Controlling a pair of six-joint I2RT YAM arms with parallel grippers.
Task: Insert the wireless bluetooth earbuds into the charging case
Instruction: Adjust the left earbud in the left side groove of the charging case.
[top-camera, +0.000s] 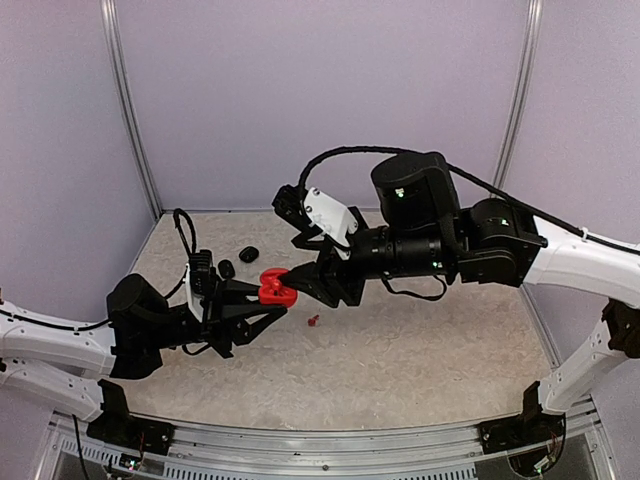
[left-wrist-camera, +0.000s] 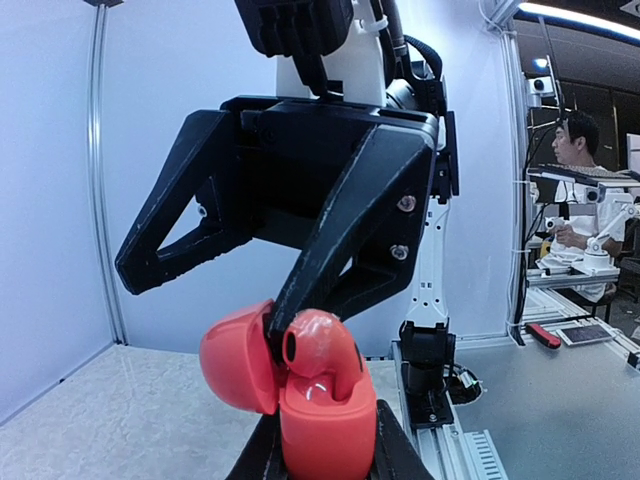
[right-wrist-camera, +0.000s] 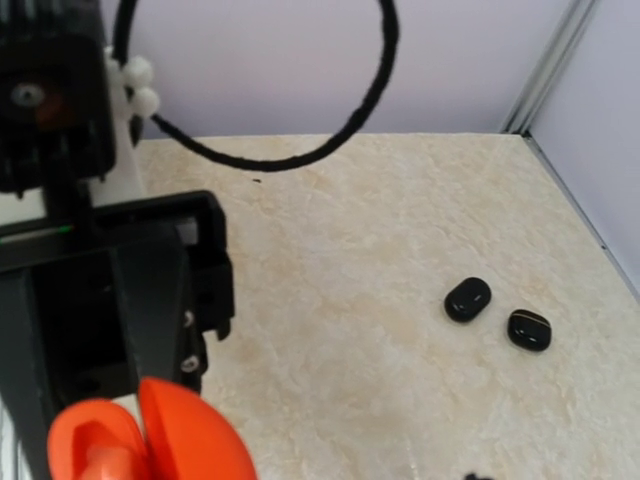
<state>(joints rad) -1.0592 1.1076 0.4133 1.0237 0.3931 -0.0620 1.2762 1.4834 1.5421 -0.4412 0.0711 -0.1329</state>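
Note:
My left gripper (top-camera: 262, 300) is shut on the body of a red charging case (left-wrist-camera: 325, 420), held above the table with its lid (left-wrist-camera: 232, 360) swung open to the back. One red earbud (left-wrist-camera: 322, 345) stands in the case, its rounded head sticking out above the rim. My right gripper (top-camera: 300, 278) is open over the case, and one of its black fingers (left-wrist-camera: 330, 250) has its tip wedged between the lid and the earbud's head; the other finger (left-wrist-camera: 170, 230) hangs clear to the back. A second red earbud (top-camera: 313, 321) lies on the table just right of the case.
Two black pebble-like cases (right-wrist-camera: 467, 298) (right-wrist-camera: 529, 330) lie closed on the beige table, behind the left gripper in the top view (top-camera: 226, 268) (top-camera: 248, 254). A black cable (right-wrist-camera: 300, 155) loops above the table. White walls close in the back and sides.

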